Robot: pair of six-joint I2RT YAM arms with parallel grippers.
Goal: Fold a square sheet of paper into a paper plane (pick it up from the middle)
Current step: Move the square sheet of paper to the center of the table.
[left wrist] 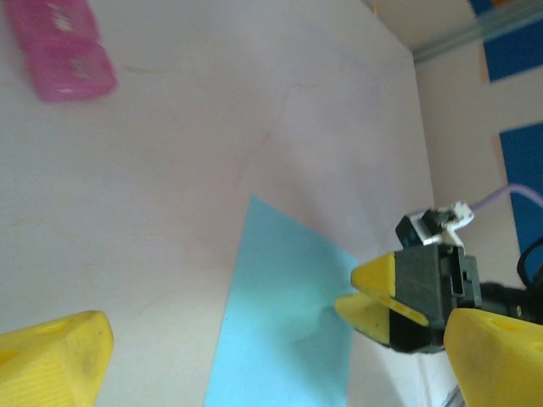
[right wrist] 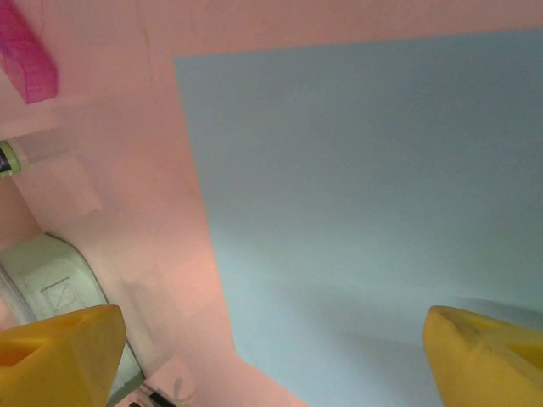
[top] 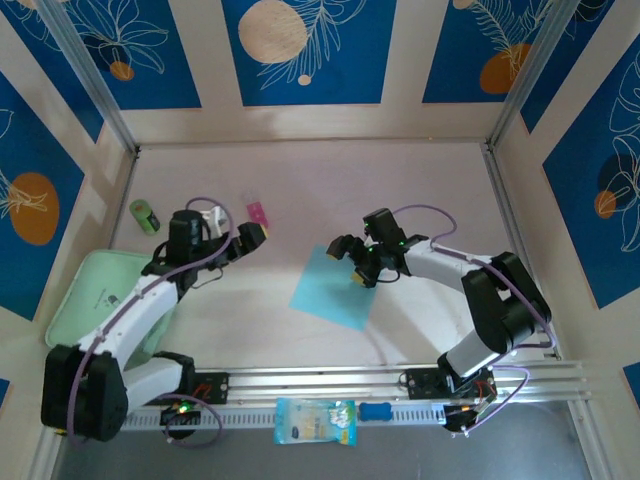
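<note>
The square sheet of paper lies flat on the table, near its middle, turned so that one corner points to about 12 o'clock in the top view; it has no fold yet, so there is no plane. Your right gripper hangs over the sheet's edge at about 1 o'clock from the sheet's centre, with the jaws spread wide and nothing between them. In the right wrist view the blue paper lies under the gap between the yellow fingers. I cannot tell if a fingertip touches the paper. Your left gripper stands well apart, at about 10 o'clock from the sheet. It is also wide open and empty, and near it is the pink block. I judge that the sheet will handle as a very light, thin and limp thing. It will bend under its own weight, take a crease at any hard pinch, and probably slide on the smooth table if you push it from the side. Because it lies flat, its edges give you nothing to grip. It is better to bring the right gripper toward 7 o'clock until it is over the centre. Then you press both fingertips softly down and close slowly, so that the paper rises in a small ridge you can hold.
</note>
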